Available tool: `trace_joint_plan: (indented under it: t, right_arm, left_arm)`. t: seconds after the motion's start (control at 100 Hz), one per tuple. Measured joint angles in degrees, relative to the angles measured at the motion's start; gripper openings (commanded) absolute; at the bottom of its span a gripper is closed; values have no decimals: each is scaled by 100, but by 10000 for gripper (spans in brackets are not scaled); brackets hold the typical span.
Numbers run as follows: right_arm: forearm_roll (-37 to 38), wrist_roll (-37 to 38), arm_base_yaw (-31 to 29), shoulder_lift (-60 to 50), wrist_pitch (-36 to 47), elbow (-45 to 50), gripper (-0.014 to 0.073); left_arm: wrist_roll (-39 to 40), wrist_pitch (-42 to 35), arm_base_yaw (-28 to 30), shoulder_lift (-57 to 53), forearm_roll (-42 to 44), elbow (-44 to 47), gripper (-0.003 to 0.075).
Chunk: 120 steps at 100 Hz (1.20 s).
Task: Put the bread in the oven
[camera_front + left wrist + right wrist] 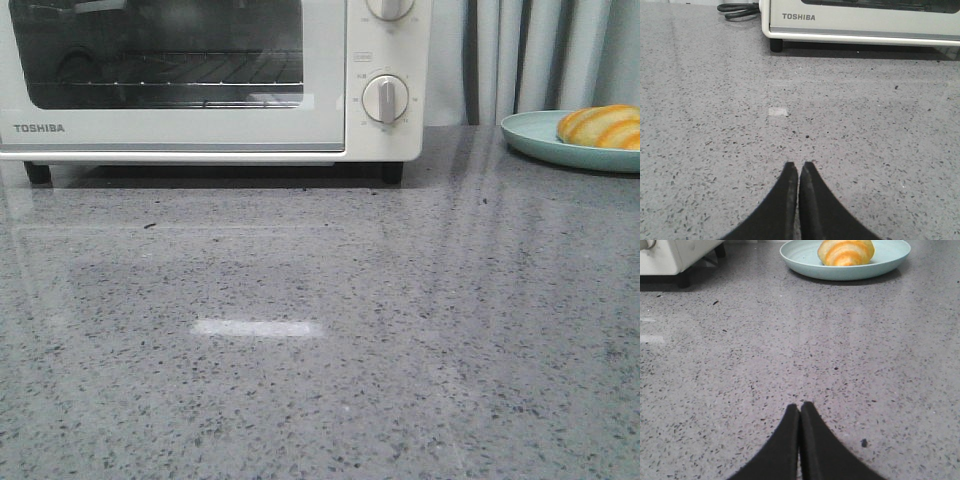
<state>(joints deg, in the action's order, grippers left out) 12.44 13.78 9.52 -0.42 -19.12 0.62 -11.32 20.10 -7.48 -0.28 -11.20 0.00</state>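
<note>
The bread (603, 125), golden-orange with cream stripes, lies on a pale green plate (535, 135) at the far right of the grey table; it also shows in the right wrist view (846, 252). The cream-white Toshiba oven (200, 120) stands at the back left with its glass door shut, a wire rack inside; its lower front shows in the left wrist view (865, 22). My left gripper (799, 165) is shut and empty over bare table, well in front of the oven. My right gripper (800, 406) is shut and empty, well short of the plate (805, 260). Neither gripper shows in the front view.
The oven's round dial (385, 99) is on its right panel. A black power cord (737, 8) lies left of the oven. Grey curtains (540, 55) hang behind the plate. The speckled tabletop (320, 330) stretches between oven, plate and the front edge.
</note>
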Motion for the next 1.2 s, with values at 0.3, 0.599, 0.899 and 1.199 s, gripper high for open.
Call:
trace_joint_plan:
  t: [0.3, 0.599, 0.899, 1.199]
  right_arm:
    - [373, 0, 0, 0, -12, 0, -50]
    - [1876, 14, 0, 0, 970, 0, -50]
    - [-99, 357, 0, 0, 2700, 0, -50]
    - [-1767, 405, -12, 189, 2763, -396, -49]
  left_arm:
    - [0, 0, 0, 0, 25, 0, -21]
    - [0, -633, 0, 0, -1735, -1, -21]
    - [0, -2101, 0, 0, -3805, 0, -22]
    - [0, -1541, 0, 839, -1970, -1161, -21]
